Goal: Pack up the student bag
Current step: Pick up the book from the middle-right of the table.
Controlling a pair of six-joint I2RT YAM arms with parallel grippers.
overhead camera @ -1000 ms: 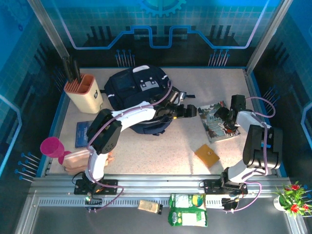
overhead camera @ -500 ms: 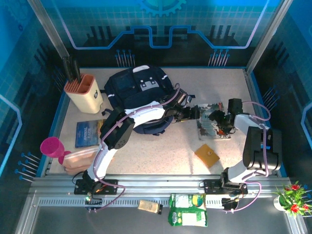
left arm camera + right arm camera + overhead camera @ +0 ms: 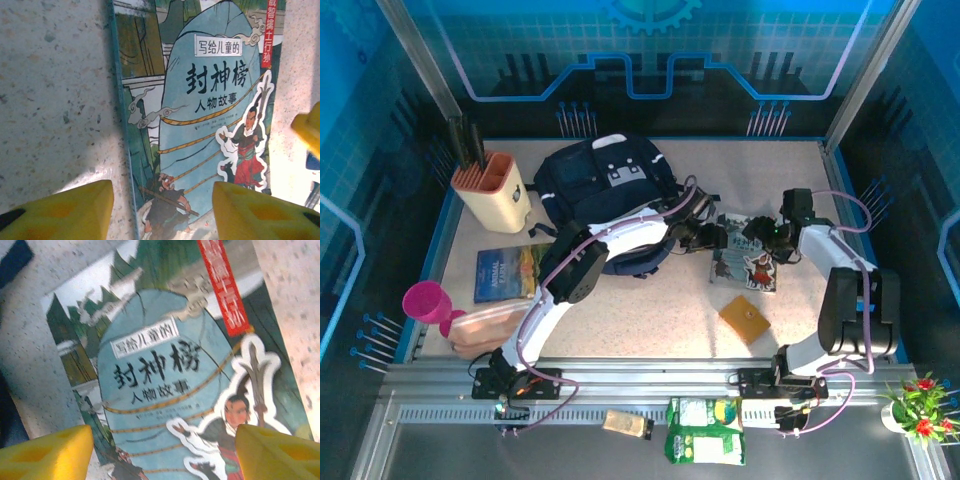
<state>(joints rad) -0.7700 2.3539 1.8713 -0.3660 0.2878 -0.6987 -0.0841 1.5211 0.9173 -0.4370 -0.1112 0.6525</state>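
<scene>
The student bag (image 3: 605, 195), dark navy with white piping, lies at the back centre of the table. To its right a picture book (image 3: 745, 262) with a blue-green cover lies flat. My left gripper (image 3: 712, 238) hovers at the book's left edge, open. In the left wrist view the book (image 3: 200, 115) lies below the left gripper (image 3: 162, 212), one finger over the bare table beside the spine and the other over the cover. My right gripper (image 3: 767, 238) stands over the book's far part, open. In the right wrist view the right gripper (image 3: 162, 452) spans the cover (image 3: 160, 370).
A beige knife block (image 3: 490, 190) stands at the back left. A second book (image 3: 505, 272), a pink cup (image 3: 428, 300) and a peach-coloured box (image 3: 485, 325) lie on the left. An orange square (image 3: 745, 318) lies in front of the picture book. A green packet (image 3: 705, 430) rests on the front rail.
The picture book has slid left and turned with the right gripper over it. My left gripper has reached right to the book's edge. Both grippers' jaws have narrowed.
</scene>
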